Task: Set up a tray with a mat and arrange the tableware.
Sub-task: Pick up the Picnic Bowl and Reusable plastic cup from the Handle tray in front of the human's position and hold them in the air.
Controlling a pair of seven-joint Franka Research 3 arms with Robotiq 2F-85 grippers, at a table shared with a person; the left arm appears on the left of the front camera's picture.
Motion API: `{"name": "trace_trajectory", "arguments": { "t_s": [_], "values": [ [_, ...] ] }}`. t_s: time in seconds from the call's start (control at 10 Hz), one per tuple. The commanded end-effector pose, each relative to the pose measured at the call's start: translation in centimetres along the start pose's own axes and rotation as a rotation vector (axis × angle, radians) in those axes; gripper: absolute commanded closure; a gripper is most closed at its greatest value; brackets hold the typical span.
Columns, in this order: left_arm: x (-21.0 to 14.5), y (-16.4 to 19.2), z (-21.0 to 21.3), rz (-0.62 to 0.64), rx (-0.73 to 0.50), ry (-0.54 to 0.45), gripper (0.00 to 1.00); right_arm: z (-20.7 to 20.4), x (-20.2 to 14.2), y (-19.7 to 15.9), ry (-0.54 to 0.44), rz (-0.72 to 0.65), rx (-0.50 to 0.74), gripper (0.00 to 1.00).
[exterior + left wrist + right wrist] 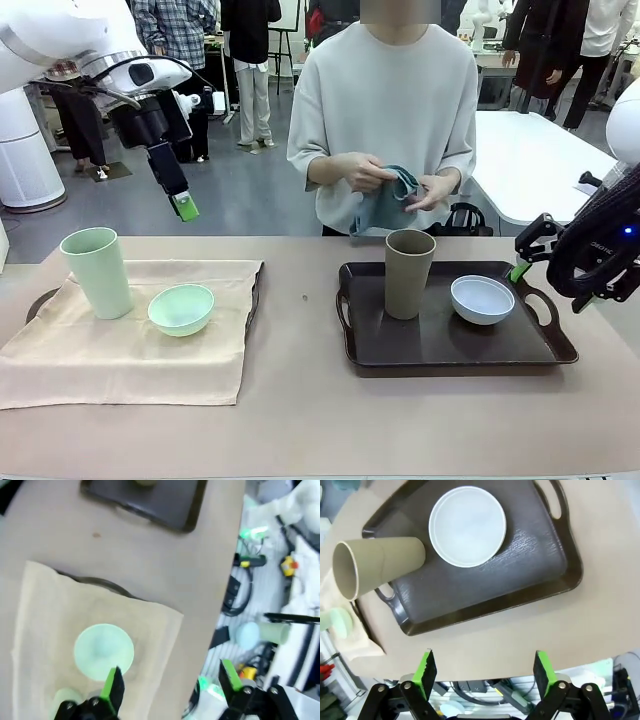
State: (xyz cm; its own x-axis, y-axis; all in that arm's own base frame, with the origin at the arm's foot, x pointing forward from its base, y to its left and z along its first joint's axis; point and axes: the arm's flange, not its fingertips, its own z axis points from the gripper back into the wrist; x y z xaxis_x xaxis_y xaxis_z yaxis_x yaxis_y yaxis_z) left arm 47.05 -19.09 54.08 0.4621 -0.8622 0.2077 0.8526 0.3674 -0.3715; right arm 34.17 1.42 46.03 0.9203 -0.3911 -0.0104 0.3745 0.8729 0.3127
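A mint green tumbler [97, 272] and a mint green bowl [181, 308] stand on a beige mat [120, 360] that drapes over the left tray [36, 303]. On the bare dark brown tray [440, 345] stand the tan-brown tumbler [409, 272] and the white bowl [482, 298]. Across the table, a person holds a blue-grey cloth [385, 205] in both hands. My left gripper [185, 207] hangs open, high above the mat's near side. My right gripper [519, 268] is open beside the dark tray's right handle [555, 500], with nothing in it.
A white table [530, 160] stands behind the person at the right, with other people farther back. Bare tabletop [300, 340] lies between the two trays and along the near edge. Cables and gear lie on the floor beyond the table edge [250, 560].
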Motion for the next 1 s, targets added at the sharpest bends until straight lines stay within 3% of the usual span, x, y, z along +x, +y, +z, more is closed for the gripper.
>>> {"name": "trace_trajectory", "arguments": {
  "t_s": [0.0, 0.4, 0.7, 0.9],
  "values": [
    [1.1, -0.3, -1.0, -0.032, 0.094, -0.008, 0.00, -0.1, -0.5, 0.8, -0.011, 0.024, -0.025, 0.00],
    [1.5, -0.5, -0.5, -0.032, 0.062, -0.014, 0.00, 0.5, 0.9, 1.4, -0.038, 0.051, 0.002, 0.00],
    [8.3, -1.0, -2.5, -0.359, 0.252, 0.082, 0.00, -0.2, 4.9, 4.6, -0.062, 0.101, -0.064, 0.00],
    [10.5, -1.8, -5.1, -0.620, 0.343, 0.056, 0.00, -1.4, 6.6, 5.0, -0.051, 0.123, -0.152, 0.00]
  ]
}}
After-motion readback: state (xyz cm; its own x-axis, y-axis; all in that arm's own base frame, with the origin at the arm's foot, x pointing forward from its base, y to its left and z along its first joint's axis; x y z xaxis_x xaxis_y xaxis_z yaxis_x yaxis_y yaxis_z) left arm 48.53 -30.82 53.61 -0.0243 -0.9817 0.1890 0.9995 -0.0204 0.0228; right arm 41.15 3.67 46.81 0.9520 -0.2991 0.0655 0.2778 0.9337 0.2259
